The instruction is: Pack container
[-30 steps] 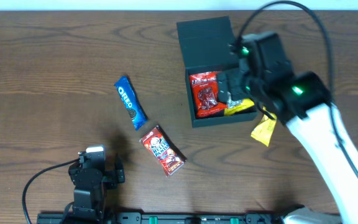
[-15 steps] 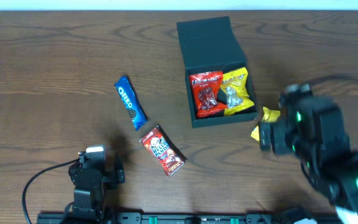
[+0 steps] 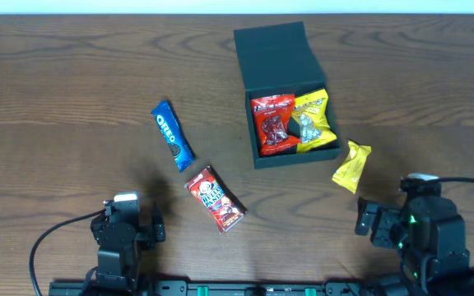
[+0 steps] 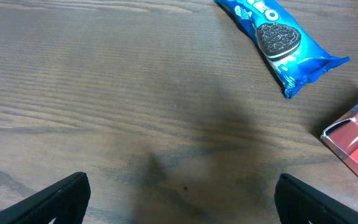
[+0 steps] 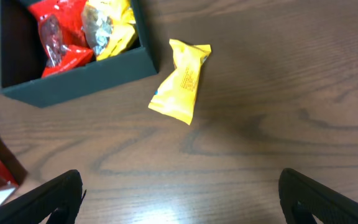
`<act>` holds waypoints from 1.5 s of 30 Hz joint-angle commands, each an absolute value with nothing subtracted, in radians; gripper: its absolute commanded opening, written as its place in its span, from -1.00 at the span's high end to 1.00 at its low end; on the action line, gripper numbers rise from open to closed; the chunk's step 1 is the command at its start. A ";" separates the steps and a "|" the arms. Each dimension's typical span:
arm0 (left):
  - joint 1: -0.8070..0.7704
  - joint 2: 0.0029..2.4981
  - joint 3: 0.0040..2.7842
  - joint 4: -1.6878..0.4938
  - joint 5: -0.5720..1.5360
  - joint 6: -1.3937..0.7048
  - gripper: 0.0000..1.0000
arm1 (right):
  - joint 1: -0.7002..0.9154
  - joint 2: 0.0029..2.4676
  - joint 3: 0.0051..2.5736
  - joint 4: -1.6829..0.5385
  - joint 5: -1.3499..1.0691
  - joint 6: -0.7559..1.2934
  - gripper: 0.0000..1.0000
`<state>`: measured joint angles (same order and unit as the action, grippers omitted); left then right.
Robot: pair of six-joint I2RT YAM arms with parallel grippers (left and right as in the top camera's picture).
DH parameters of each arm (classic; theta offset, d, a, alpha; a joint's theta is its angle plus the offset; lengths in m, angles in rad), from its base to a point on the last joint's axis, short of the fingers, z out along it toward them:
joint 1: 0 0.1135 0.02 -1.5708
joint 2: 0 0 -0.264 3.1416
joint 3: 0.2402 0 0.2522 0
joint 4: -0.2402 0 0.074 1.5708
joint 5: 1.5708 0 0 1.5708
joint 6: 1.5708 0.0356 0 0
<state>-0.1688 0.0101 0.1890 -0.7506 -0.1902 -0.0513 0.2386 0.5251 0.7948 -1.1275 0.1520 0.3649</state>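
**Both arms at the near edge, container partly filled**

Nearest the camera, the left gripper (image 4: 179, 202) sits low at the front of the table (image 3: 56, 99) and the right gripper is still coming down there. Each has its fingers spread wide and holds nothing, a pose that judging by the layout leaves the work area free.

Ahead of the left arm lie a red snack packet (image 3: 215, 198) and, beyond it, a blue Oreo packet (image 3: 173, 136), both flat on the wood and not yet packed. Ahead of the right arm a small yellow packet (image 3: 351, 166) lies just beside the container's near right corner, outside it.

The container (image 3: 299, 158) stands right of centre towards the far side. Its lid (image 3: 271, 53) is folded back flat, which keeps the mouth clear for loading. Inside, a red packet (image 3: 273, 123) and a yellow packet (image 3: 313, 119) lie side by side.

Compared with one second ago, the right arm has left the container and drawn back to the near edge, uncovering the yellow packet inside. The left arm and the loose packets are unchanged.
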 commanded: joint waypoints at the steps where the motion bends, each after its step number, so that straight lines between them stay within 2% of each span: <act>1: -0.171 0.004 0.169 -0.765 -0.197 -0.044 -0.91 | 0.234 0.523 0.767 -1.113 0.186 0.360 -0.99; 6: -0.171 0.004 0.169 -0.765 -0.197 -0.044 -0.91 | 0.234 0.524 0.725 -1.001 0.112 0.220 -0.99; 23: -0.171 0.004 0.169 -0.765 -0.197 -0.044 -0.91 | 0.239 0.518 0.723 -1.018 0.104 0.223 -0.99; 28: -0.171 0.004 0.169 -0.765 -0.197 -0.044 -0.91 | 0.186 0.406 0.683 -1.018 0.163 0.189 -0.99; 36: -0.171 0.004 0.169 -0.765 -0.197 -0.044 -0.91 | 0.041 0.158 0.434 -0.988 0.149 0.114 -0.99; 45: -0.171 0.004 0.169 -0.765 -0.197 -0.044 -0.91 | 0.020 0.104 0.352 -1.037 0.101 0.115 -0.98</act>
<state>-0.1688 0.0101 0.1890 -0.7506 -0.1902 -0.0513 0.0330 0.1146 0.3592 -1.0328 0.1135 0.1310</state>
